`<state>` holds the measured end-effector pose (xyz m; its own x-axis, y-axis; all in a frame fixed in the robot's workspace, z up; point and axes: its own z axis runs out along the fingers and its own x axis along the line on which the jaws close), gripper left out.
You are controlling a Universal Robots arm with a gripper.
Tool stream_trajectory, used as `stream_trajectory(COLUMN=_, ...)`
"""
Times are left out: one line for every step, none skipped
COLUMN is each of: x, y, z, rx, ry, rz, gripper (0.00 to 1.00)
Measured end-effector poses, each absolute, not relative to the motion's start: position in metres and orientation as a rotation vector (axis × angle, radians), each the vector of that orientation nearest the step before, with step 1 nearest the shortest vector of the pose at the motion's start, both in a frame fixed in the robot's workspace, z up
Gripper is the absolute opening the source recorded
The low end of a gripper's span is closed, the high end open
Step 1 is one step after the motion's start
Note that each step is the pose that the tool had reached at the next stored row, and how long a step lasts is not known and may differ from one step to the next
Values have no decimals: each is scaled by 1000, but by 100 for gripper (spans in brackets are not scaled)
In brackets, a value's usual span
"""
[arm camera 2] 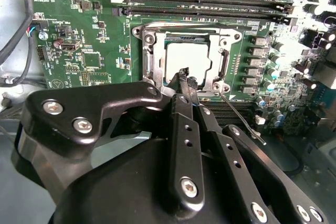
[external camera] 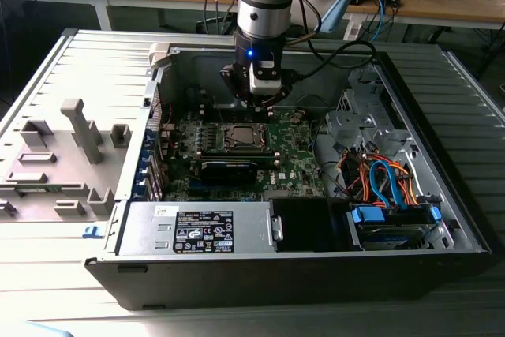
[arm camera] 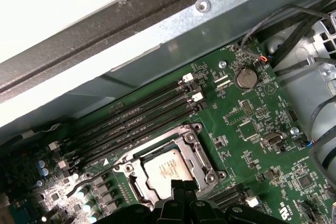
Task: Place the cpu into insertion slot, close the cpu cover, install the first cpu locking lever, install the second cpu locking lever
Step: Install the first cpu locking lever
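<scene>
One thin lever (arm camera 2: pixel 241 118) juts beside the cpu cover (arm camera 2: pixel 152 61), near the gripper (arm camera 2: pixel 186 77)

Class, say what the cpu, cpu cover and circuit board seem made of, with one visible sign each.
The cpu: likely metal, matte pale silvery-grey face. The cpu cover: thin bare metal, shiny, glinting edges. The circuit board: probably lacquered laminate, glossy green with soldered parts.
</scene>
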<state>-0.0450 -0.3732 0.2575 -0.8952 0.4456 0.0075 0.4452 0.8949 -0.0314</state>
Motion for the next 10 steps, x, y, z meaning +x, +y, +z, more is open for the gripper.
stream_trajectory(x=-45, y=-373, z=258, rx=-714, ry=-3044, rz=45, gripper=11)
stream_trajectory(x=-45, y=-373, z=258, rx=-712, ry=-3045, rz=45, gripper=11)
stream_trajectory(x=-45, y=-373, z=258, rx=-710, ry=-3045, rz=45, gripper=11)
stream_trajectory(x=-45, y=-373, z=258, rx=-707, ry=-3046, rz=45, gripper=11)
stream_trajectory(x=-45, y=-373, z=258, rx=-704, ry=-3047, rz=45, gripper=11)
stream_trajectory(x=-45, y=-373, z=258, rx=-703, ry=-3047, rz=45, gripper=11)
stream_trajectory(x=-45, y=-373, z=258, rx=-701, ry=-3047, rz=45, gripper=11)
stream_trajectory(x=-45, y=-373, z=258, rx=-699, ry=-3048, rz=45, gripper=11)
stream_trajectory(x=-45, y=-373, z=258, rx=-697, ry=-3048, rz=45, gripper=11)
stream_trajectory(x=-45, y=-373, z=258, rx=-695, ry=-3049, rz=45, gripper=11)
